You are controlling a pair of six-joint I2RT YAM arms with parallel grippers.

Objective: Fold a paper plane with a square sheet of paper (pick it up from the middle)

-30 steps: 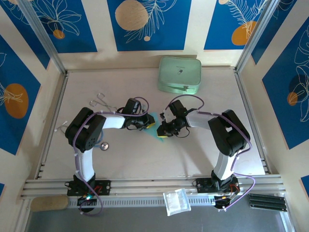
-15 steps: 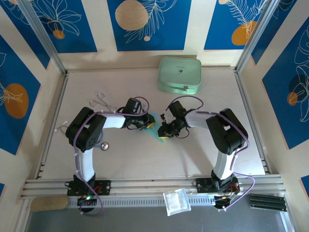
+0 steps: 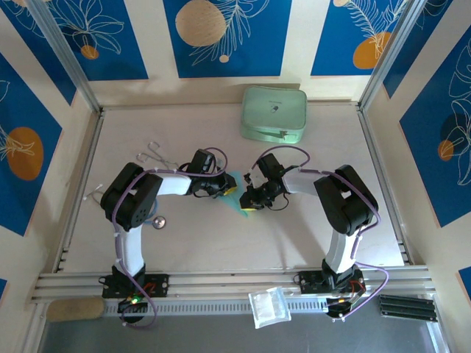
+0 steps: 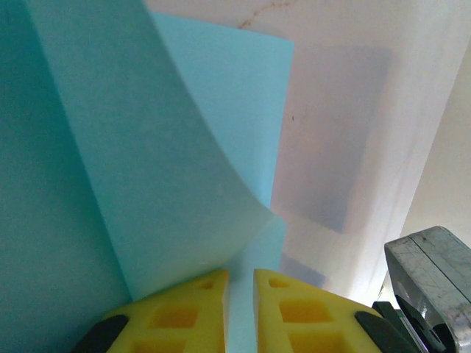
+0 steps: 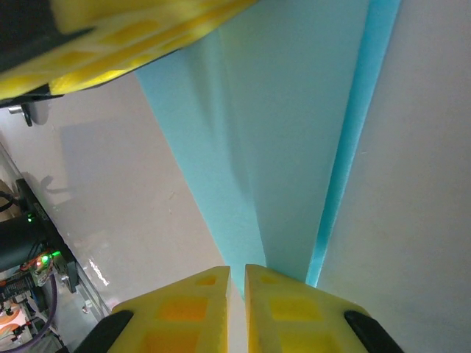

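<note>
The pale counter (image 3: pixel 221 243) is carrying a mint-green case (image 3: pixel 274 114) at its far side, well apart from the blue sheet of paper (image 3: pixel 237 193), which is near the middle. The left tool (image 4: pixel 241 276) is at the paper with its yellow fingers (image 4: pixel 184 309) almost together. The right tool (image 5: pixel 237 268) is at it the same way from the other side.
</note>
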